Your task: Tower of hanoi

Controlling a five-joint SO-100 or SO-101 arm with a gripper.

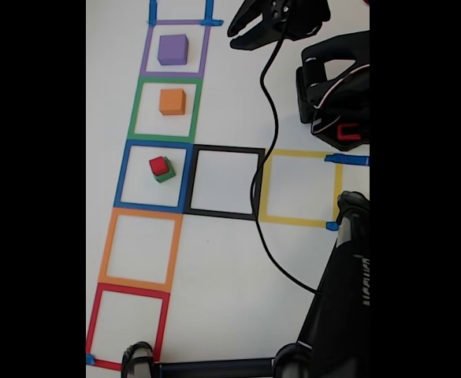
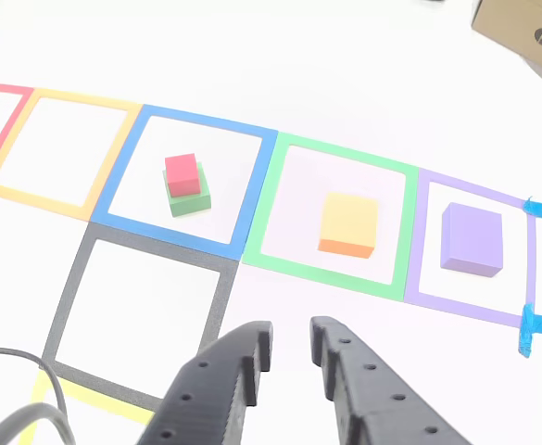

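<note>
A white table (image 1: 230,260) is seen marked with taped squares: in the fixed view a column of purple (image 1: 175,49), green (image 1: 165,110), blue (image 1: 154,176), orange (image 1: 140,249) and red (image 1: 128,324) frames runs from top to bottom, and black (image 1: 224,182) and yellow (image 1: 301,188) frames extend to the right of the blue one. The black arm (image 1: 336,87) is seen at the upper right of that view, with a black cable (image 1: 265,157) draped across the black frame's right edge. The pincer (image 2: 290,357) is shown in the other view with its jaws slightly apart, nothing between them, held just below the green frame. A purple cube (image 2: 472,240) is placed inside the purple frame and an orange cube (image 2: 348,224) inside the green frame. Inside the blue frame, a small red cube (image 2: 182,174) is stacked on a slightly wider green cube (image 2: 189,200), somewhat askew.
</note>
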